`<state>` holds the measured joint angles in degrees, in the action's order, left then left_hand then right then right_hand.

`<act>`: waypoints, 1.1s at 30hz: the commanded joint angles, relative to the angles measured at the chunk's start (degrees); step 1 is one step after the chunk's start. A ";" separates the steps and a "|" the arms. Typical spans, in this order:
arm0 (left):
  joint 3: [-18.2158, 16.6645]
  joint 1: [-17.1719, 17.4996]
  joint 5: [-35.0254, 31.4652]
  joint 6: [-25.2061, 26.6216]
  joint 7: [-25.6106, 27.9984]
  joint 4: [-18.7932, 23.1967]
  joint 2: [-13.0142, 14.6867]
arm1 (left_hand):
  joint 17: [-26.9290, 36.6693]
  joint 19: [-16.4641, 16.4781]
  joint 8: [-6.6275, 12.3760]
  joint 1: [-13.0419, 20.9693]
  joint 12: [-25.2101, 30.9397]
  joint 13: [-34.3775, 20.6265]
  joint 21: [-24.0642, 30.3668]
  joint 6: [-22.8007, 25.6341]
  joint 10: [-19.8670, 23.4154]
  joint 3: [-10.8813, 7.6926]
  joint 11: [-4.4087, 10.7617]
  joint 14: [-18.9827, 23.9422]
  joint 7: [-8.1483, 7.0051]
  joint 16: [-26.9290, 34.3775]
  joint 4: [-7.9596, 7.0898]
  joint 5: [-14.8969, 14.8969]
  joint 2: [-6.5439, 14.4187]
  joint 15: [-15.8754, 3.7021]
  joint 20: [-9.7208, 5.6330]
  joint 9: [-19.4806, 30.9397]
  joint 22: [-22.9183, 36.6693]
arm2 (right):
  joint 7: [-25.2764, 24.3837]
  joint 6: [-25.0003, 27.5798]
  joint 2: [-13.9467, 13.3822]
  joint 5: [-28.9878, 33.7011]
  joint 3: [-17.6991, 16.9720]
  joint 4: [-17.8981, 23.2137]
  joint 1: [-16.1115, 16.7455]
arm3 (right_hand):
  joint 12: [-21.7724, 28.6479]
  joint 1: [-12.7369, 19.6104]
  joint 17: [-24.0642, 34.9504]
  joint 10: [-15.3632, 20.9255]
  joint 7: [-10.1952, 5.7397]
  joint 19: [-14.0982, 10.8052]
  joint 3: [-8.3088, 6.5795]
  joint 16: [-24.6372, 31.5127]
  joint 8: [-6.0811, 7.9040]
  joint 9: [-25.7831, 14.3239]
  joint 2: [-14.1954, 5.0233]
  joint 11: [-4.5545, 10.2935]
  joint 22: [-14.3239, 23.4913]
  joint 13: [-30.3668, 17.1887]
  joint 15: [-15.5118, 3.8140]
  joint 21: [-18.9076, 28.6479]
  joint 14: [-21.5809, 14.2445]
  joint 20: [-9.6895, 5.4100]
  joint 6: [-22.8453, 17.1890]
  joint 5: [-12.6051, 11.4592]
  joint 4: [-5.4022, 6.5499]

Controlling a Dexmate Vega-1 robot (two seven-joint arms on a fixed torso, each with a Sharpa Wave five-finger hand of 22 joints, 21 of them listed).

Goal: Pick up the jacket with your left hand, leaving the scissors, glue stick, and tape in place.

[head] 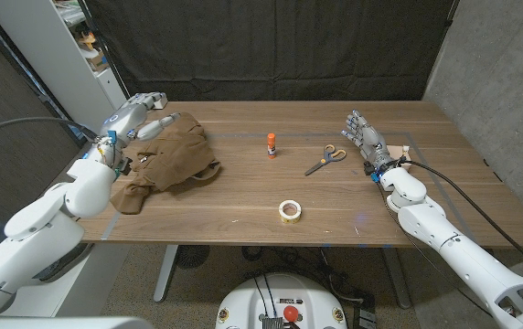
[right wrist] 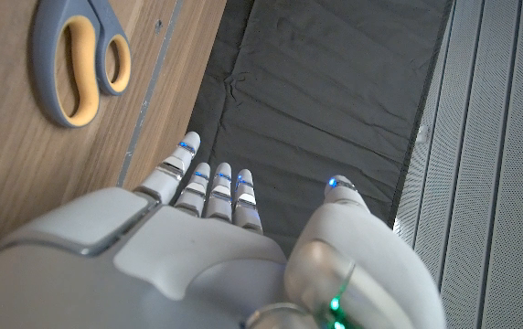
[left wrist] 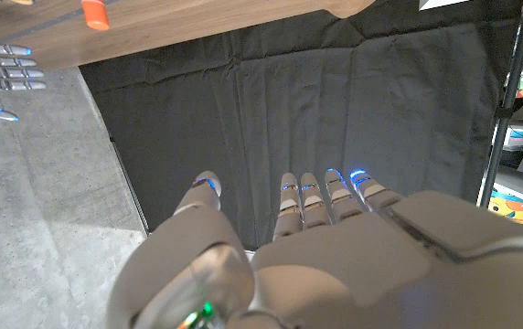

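Observation:
A crumpled brown jacket [head: 172, 161] lies on the wooden table [head: 335, 206] at its left side. My left hand [head: 135, 116] hovers at the jacket's far left corner, fingers stretched out and apart, holding nothing; the left wrist view shows its palm [left wrist: 335, 256] with straight fingers against the black curtain. A glue stick [head: 272, 144] with an orange cap stands at the middle, and its orange cap [left wrist: 95, 13] shows in the left wrist view. Grey-and-orange scissors [head: 325, 159] lie right of it; their handles [right wrist: 77, 57] show in the right wrist view. A tape roll [head: 289, 211] lies nearer the front. My right hand [head: 366, 135] is open beside the scissors.
A black curtain [head: 271, 46] hangs behind the table. White shelving [head: 88, 37] stands at the back left, close to my left hand. A grey wall [head: 499, 73] runs along the right. Bare wood lies between the jacket and the small items.

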<state>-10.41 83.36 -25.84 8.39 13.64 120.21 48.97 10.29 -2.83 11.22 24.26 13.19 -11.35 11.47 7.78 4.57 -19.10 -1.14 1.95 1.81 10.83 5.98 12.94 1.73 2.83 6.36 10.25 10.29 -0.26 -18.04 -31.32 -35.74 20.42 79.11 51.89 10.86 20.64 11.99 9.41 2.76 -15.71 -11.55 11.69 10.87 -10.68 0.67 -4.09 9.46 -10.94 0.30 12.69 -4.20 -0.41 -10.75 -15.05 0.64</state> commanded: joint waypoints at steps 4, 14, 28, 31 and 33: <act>0.75 -0.46 -0.59 3.86 0.24 -0.82 1.53 | 0.18 0.47 -0.27 1.24 -0.14 -0.29 0.45 -0.61 0.05 -0.05 -1.05 0.02 -0.65 0.27 0.96 0.41 -0.59 1.39 2.06 0.30 0.14 | -0.39 0.43 0.07 0.26 0.26 0.36 0.20 | 0.45 0.35 0.05 0.30 -0.17 -0.45 0.10 0.10 0.44 -0.17 -0.13 -0.14 0.24 -0.06 0.19 -0.13 -0.54 0.17 -0.60 -0.26 -0.25; 1.20 0.02 -2.45 7.39 0.32 -0.12 3.04 | 0.42 0.53 -0.99 3.27 -0.41 -0.85 0.34 -4.96 -1.30 0.03 -1.59 -0.44 -4.86 0.16 2.61 0.84 -2.38 2.17 5.48 0.45 0.30 | -0.51 0.54 0.07 0.26 0.33 0.43 0.42 | 0.45 0.32 0.06 0.31 -0.30 -0.43 0.16 0.12 0.49 -0.17 -0.13 -0.04 0.25 -0.06 0.26 -0.27 -0.58 0.28 -0.74 -0.27 -0.26; 3.56 -2.14 -3.51 10.89 0.24 -1.31 5.33 | 0.51 0.88 -0.68 3.89 -0.67 -1.08 0.46 -5.57 -2.48 0.16 -1.59 -0.71 -5.74 0.16 2.93 1.04 -3.17 2.51 5.83 0.52 0.39 | -0.58 0.60 -0.28 0.06 0.07 0.82 0.98 | 0.44 0.30 0.07 0.30 -0.38 -0.43 0.23 0.13 0.52 -0.18 -0.17 -0.01 0.26 -0.07 0.19 -0.49 -0.59 0.39 -0.89 -0.29 -0.29; 4.77 -3.18 -3.97 12.89 -0.39 -1.37 6.15 | 0.52 1.00 -0.63 4.01 -0.74 -1.12 0.50 -5.62 -2.78 0.18 -1.84 -0.79 -5.74 0.16 2.98 1.08 -3.31 2.56 5.86 0.53 0.41 | -0.56 0.60 -0.35 0.00 0.02 0.86 1.06 | 0.46 0.31 0.07 0.34 -0.41 -0.45 0.24 0.13 0.51 -0.18 -0.19 0.00 0.26 -0.07 0.22 -0.52 -0.59 0.38 -0.86 -0.29 -0.30; 5.61 -3.89 -3.95 13.38 -0.69 -1.73 6.87 | 0.54 1.13 -0.55 4.13 -0.81 -1.18 0.55 -5.65 -3.12 0.22 -1.93 -1.00 -5.83 0.10 3.01 1.13 -3.48 2.71 5.89 0.55 0.43 | -0.54 0.52 -0.33 -0.05 -0.02 0.85 1.13 | 0.45 0.30 0.06 0.31 -0.38 -0.45 0.25 0.13 0.51 -0.18 -0.20 0.01 0.26 -0.07 0.21 -0.55 -0.60 0.39 -0.88 -0.29 -0.31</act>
<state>-7.52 81.92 -29.12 17.83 14.09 119.35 53.54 10.55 -2.07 10.36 27.71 12.48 -12.37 11.48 2.13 1.95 -18.88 -2.84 1.03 -3.38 10.83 8.71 13.59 -1.72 4.88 11.80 10.54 10.55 -0.73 -17.47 -31.47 -35.50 20.67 79.79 52.65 10.86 20.63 12.00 9.41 2.45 -15.93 -11.32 11.69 10.87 -10.68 0.66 -4.10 9.47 -10.94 0.61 12.29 -4.51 -0.18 -11.06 -15.05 0.40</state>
